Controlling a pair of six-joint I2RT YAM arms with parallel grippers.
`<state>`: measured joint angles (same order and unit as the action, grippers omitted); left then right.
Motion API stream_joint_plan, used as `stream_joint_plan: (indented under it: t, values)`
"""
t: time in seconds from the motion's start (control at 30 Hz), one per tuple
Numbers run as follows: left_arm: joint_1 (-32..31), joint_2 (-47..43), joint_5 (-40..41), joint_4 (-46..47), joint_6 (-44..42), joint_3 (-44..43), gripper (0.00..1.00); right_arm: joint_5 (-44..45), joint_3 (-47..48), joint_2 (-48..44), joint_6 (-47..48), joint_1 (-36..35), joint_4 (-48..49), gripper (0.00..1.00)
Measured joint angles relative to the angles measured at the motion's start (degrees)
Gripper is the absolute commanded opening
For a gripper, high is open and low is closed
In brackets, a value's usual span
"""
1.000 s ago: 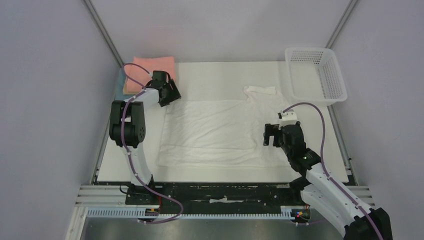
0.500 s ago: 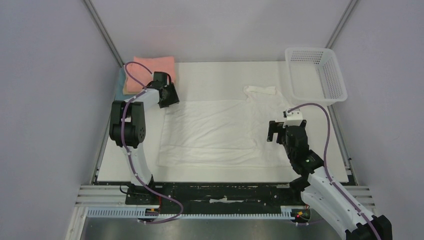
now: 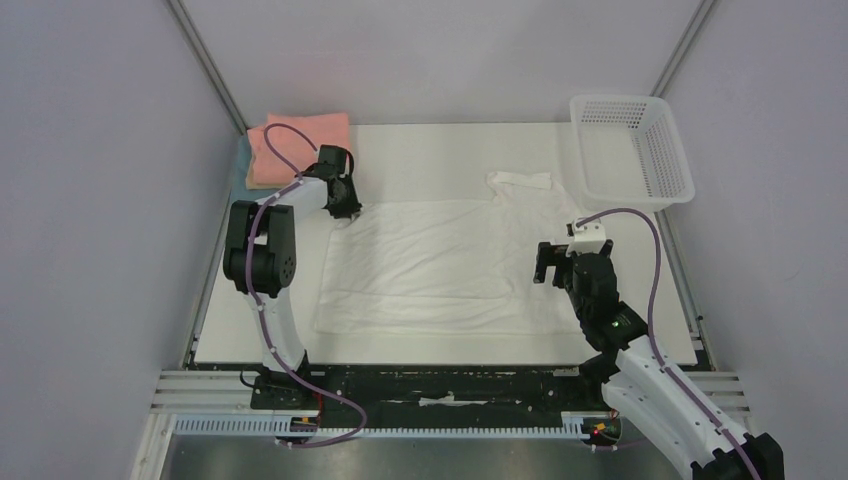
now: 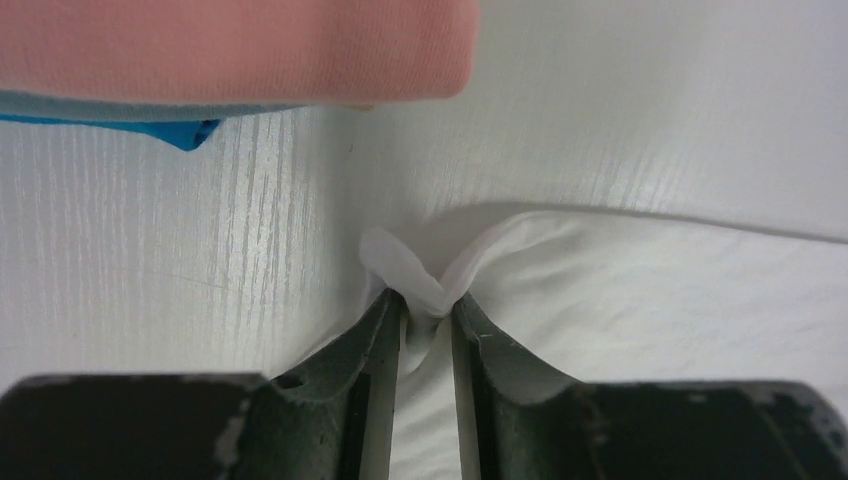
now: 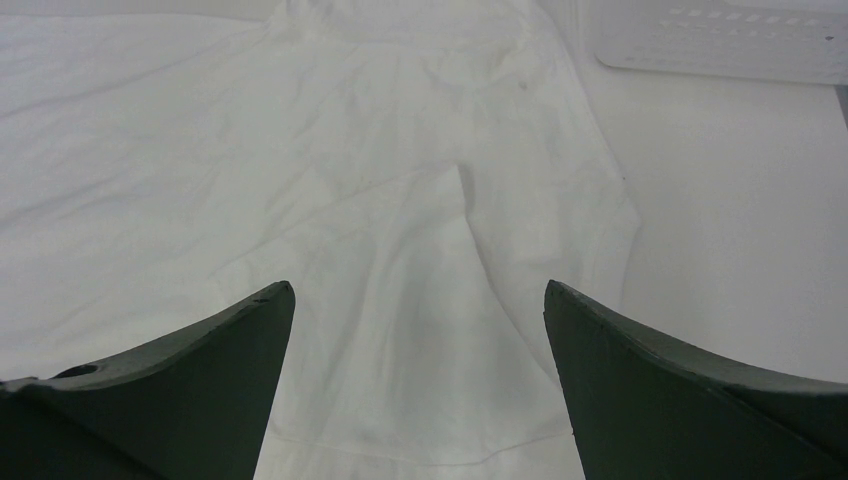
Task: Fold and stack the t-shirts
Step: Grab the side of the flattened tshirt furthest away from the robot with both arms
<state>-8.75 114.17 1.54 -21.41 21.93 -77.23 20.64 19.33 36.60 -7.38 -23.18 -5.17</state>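
Note:
A large white t-shirt (image 3: 430,262) lies spread flat in the middle of the table, one sleeve (image 3: 520,181) pointing to the far right. My left gripper (image 3: 345,208) is down at the shirt's far left corner and is shut on a pinch of its white cloth (image 4: 425,285). A folded salmon-pink shirt (image 3: 300,133) lies at the far left on a blue one (image 4: 180,131). My right gripper (image 3: 548,266) is open and empty, held above the shirt's right side (image 5: 420,250). The tan shirt's edge shows beneath the pink one.
A white plastic lattice basket (image 3: 630,150) stands at the far right corner, its rim also in the right wrist view (image 5: 720,45). The folded stack sits close behind the left gripper. Grey walls close in both sides.
My left gripper has moved down and a little right onto the shirt's far left corner and closed on it. My right gripper drew back to the right, then stayed still.

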Motion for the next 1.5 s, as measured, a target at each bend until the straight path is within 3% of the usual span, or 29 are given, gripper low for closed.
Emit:
stream_joint_plan:
  t: [0.2,0.33,0.53,0.93,1.3,1.5]
  values:
    - [-0.1,0.0,0.7,-1.4,0.1,-0.4,0.23,0.0,-0.2,-0.5,0.1,0.0,0.0,0.98]
    - [-0.1,0.0,1.0,-2.6,0.1,-0.7,0.04,0.8,-0.1,-0.5,0.1,0.0,-0.1,0.98]
    - [-0.1,0.0,0.6,-2.7,0.2,-0.7,0.02,1.9,7.0,4.2,-3.3,0.0,-4.2,0.98]
    - [-0.1,-0.1,0.3,-2.4,0.2,-0.5,0.02,-1.5,36.9,35.0,-8.7,0.5,-6.8,0.98]
    - [-0.1,-0.3,-0.7,-1.9,0.5,0.1,0.02,-8.8,56.6,67.1,-9.1,13.0,-9.1,0.98]
    - [-0.1,-0.4,-0.6,-1.9,0.8,0.1,0.02,-13.2,66.0,77.9,-9.1,16.2,-8.5,0.94]
